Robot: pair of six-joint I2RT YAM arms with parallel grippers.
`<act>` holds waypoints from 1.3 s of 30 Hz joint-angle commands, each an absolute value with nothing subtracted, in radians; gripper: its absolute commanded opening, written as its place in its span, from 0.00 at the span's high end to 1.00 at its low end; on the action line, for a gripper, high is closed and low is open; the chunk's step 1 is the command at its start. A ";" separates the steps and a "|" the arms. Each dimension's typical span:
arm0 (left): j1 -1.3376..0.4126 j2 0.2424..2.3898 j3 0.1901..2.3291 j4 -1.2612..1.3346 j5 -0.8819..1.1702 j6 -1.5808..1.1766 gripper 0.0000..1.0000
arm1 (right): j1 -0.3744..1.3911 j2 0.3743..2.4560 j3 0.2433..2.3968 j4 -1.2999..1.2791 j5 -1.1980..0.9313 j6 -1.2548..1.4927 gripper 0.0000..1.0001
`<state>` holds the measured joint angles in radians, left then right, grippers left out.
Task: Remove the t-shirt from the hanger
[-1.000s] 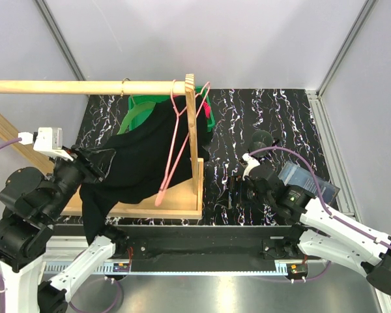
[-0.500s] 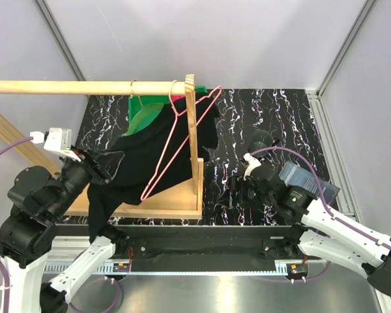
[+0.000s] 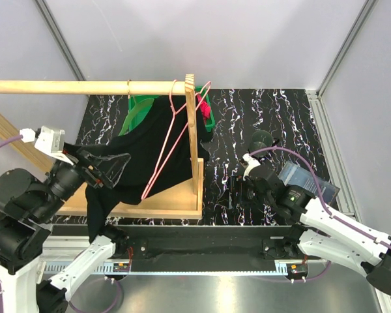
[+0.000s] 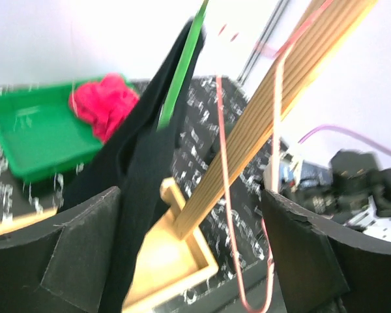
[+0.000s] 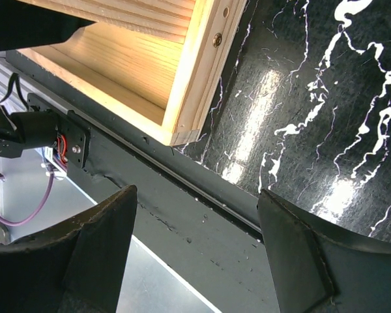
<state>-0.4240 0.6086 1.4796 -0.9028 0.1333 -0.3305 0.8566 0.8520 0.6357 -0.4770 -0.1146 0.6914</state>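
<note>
Black cloth fills part of the picture: the t-shirt (image 3: 140,160) sags from near the wooden rod (image 3: 85,86) down across the wooden stand (image 3: 176,199) and over its near-left edge. The pink wire hanger (image 4: 223,163) hangs by its hook from the rod, and in the left wrist view its wire looks bare, so the shirt seems largely slipped off. Its upper part sits high beside the hanger's neck. The left gripper (image 3: 111,168) is at the shirt's left edge with its jaws spread wide; fabric hangs just beside one finger, not pinched. The right gripper (image 5: 197,241) hovers well apart over the table (image 3: 274,117) by the stand's corner, jaws wide and holding nothing. What remains, I judge, is freeing that top part and setting the shirt down.
</note>
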 commanded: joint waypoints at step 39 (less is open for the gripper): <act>-0.425 0.790 1.601 -0.792 0.069 -0.371 1.00 | 0.862 0.828 0.680 -0.466 -0.074 0.738 0.19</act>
